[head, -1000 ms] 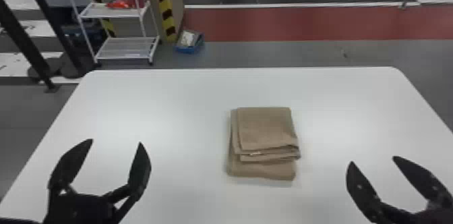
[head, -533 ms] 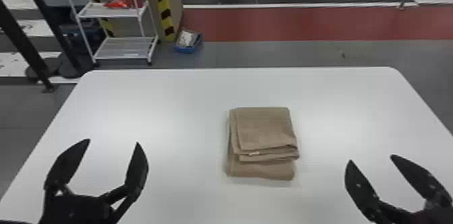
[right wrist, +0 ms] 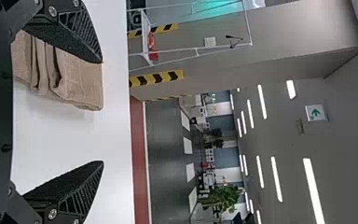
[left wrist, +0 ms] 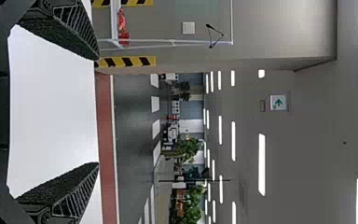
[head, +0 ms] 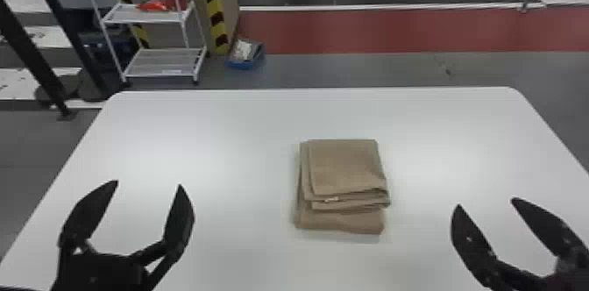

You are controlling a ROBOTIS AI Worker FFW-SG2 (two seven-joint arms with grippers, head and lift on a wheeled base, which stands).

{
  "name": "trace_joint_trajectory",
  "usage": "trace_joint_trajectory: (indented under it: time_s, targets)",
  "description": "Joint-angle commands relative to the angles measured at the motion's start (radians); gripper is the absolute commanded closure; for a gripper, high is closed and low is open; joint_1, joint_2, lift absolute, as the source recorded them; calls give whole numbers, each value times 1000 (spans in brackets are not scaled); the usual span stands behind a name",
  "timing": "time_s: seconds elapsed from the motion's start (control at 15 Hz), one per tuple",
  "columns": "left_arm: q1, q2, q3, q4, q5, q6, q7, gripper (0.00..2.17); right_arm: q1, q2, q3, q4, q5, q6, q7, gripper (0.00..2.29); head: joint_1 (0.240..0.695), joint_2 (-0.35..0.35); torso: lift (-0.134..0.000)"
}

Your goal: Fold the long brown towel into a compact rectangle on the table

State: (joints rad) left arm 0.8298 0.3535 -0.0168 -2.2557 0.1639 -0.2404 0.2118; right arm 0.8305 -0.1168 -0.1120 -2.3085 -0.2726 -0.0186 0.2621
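Note:
The brown towel (head: 346,167) lies folded into a layered, roughly rectangular stack near the middle of the table, its near layer sticking out below the upper ones. A small pale tag shows on its near edge. My left gripper (head: 149,182) stands open at the table's left, apart from the towel; in the left wrist view the left gripper (left wrist: 99,111) has nothing between its fingers. To the towel's right, my right gripper (head: 485,202) is open too. In the right wrist view the right gripper (right wrist: 103,112) has the towel (right wrist: 77,79) partly behind one finger.
The white table (head: 219,136) extends around the towel to rounded far corners. Beyond it on the floor stand a white wire shelf (head: 162,62) holding a red item, a blue box (head: 246,54), and dark posts at the left.

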Motion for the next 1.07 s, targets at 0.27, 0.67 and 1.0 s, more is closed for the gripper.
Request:
trace_joint_trajectory:
  time_s: [0.27, 0.67, 1.0]
  targets:
    - [12, 1, 8, -13, 0, -3, 0, 83, -1, 0, 8, 1, 6, -16, 0, 127, 695, 57, -123]
    - [12, 1, 8, -16, 0, -3, 0, 83, -1, 0, 14, 3, -4, -10, -1, 130, 695, 57, -123]
    - [15, 1, 9, -21, 0, -3, 1, 83, -2, -1, 14, 4, -5, -4, -3, 130, 695, 64, -123]
